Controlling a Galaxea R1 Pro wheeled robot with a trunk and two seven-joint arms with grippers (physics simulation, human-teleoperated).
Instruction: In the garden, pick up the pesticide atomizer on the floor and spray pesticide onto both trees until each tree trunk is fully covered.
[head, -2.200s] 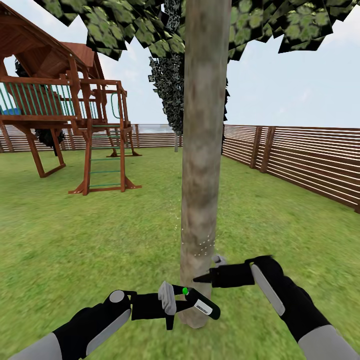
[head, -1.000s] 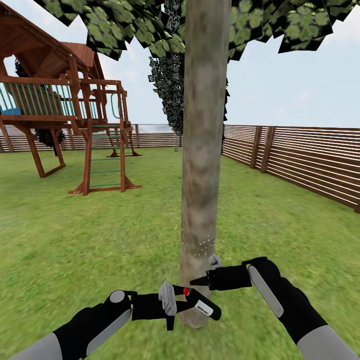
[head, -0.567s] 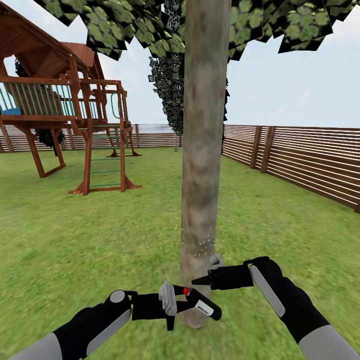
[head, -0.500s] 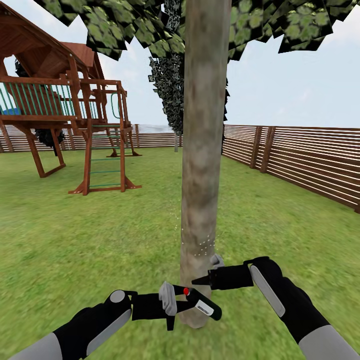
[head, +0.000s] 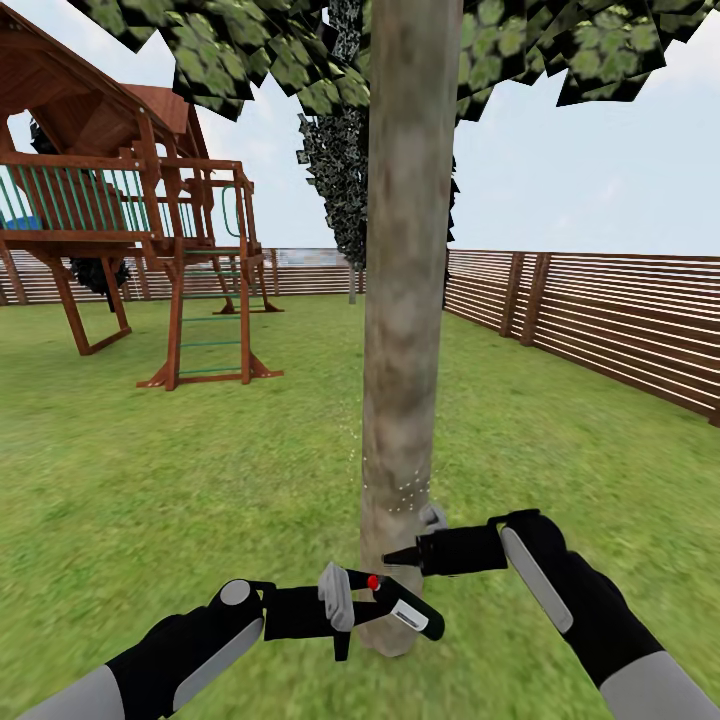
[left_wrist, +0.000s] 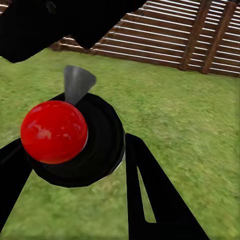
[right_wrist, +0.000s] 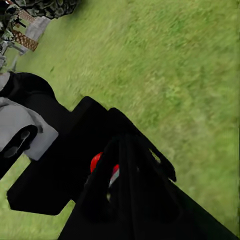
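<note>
A thick grey-brown tree trunk (head: 405, 300) rises right in front of me under a leafy canopy (head: 300, 50), with small white specks (head: 400, 495) low on its bark. My left gripper (head: 385, 600) is shut on the pesticide atomizer (head: 412, 617), a black bottle with a white label held sideways against the trunk's base. Its red round button (head: 372, 581) faces up. In the left wrist view the red button (left_wrist: 54, 131) and grey nozzle (left_wrist: 77, 82) sit between the black fingers (left_wrist: 150, 200). My right gripper (head: 392, 557) is shut and empty, its tip just above the red button (right_wrist: 97, 161).
A wooden play tower with a ladder (head: 150, 230) stands on the lawn at the left. A brown slat fence (head: 600, 320) runs along the right and the back. A narrow dark tree (head: 345, 180) stands by the far fence. Grass (head: 150, 480) lies all around.
The atomizer's button was green 2.2 s ago and has been red since 1.0 s ago. My right gripper's tip dipped slightly, then rose a little. The left arm has stayed put.
</note>
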